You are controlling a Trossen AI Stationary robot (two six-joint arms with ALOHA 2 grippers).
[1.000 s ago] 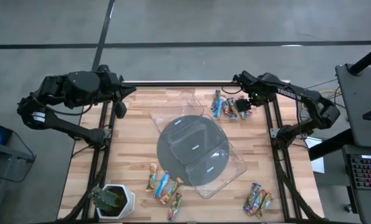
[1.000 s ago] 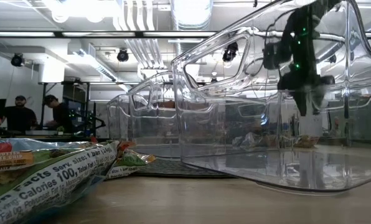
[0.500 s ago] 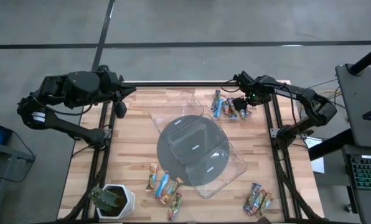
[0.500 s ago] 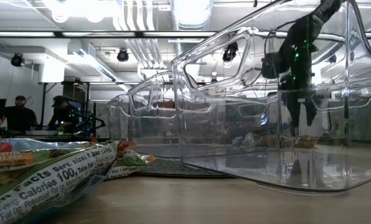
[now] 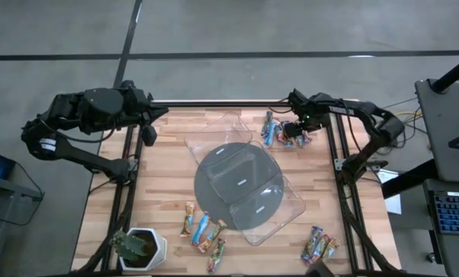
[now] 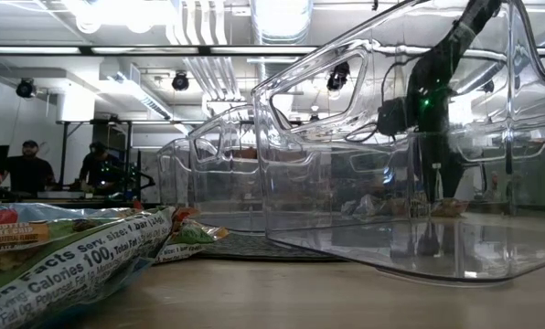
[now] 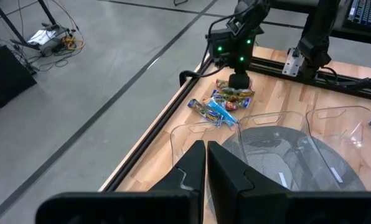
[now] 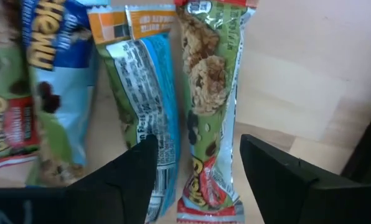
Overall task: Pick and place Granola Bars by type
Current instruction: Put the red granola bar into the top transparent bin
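Up at the far right corner of the table, just beyond the grey disc, lies a small heap of granola bars. The right wrist view shows one green-wrapped bar lengthwise between the right arm's two dark fingers, with a blue-and-green bar touching it on one side and a blue bar further over. The right gripper stands low over this heap with its jaws spread, one finger on each side of the green-wrapped bar; whether they touch the wrapper I cannot tell.

Three clear plastic trays overlap the disc, one on its far-left side, one across its middle and one on its near-right side. Nearer the camera edge from the disc, a second group of bars is scattered, and a third group sits toward the near right corner. A white-potted plant occupies the near left corner.

The left gripper waits at the far left edge of the table, well apart from the disc, its fingers pressed together and holding nothing.
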